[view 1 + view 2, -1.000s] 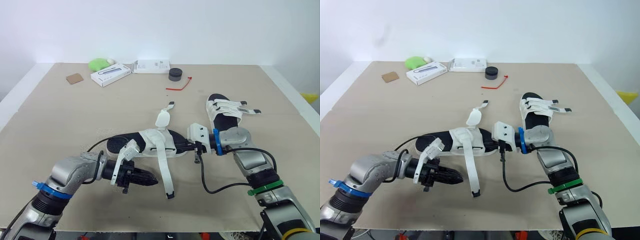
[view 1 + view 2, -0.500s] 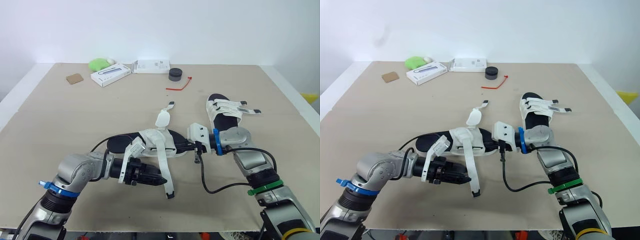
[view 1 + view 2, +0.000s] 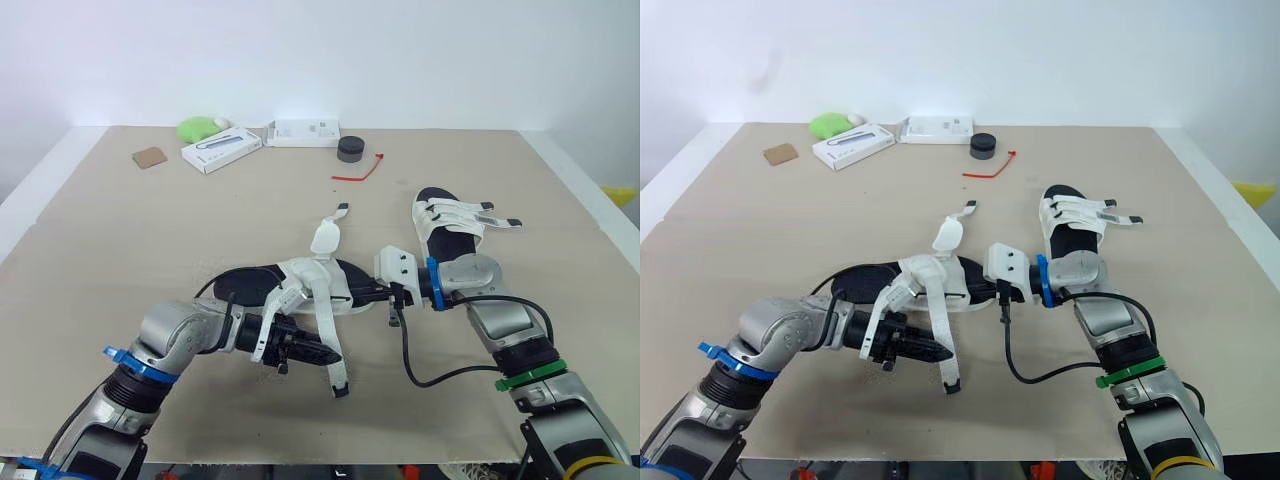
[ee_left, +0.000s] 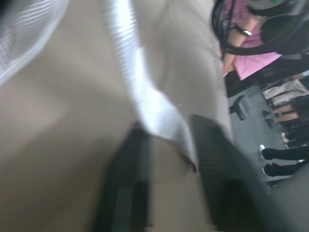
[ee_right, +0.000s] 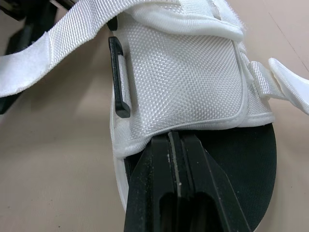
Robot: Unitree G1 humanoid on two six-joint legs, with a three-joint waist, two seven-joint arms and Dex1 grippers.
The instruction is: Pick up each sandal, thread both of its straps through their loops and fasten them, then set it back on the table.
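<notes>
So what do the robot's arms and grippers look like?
Both are silver-grey jointed segments with white wrist mounts, black looping cables and black tapered fingers. The left arm wears a blue band; the right arm has a blue ring, a green band and a yellow one.

- The unfastened sandal [image 3: 300,275] blocks mid-table; its loose strap [image 3: 328,335] trails toward the near edge.
- The second sandal [image 3: 447,225] stands toward the right edge.
- A long box [image 3: 222,149], a flat box [image 3: 305,132], a black puck [image 3: 350,149] and a red tie [image 3: 360,172] line the far edge.
- The table [image 3: 90,240] is bare along its left edge.

Silver-grey arms [image 3: 178,336] with blue bands [image 3: 127,363], a green band [image 3: 528,379], black cables [image 3: 413,371].
</notes>
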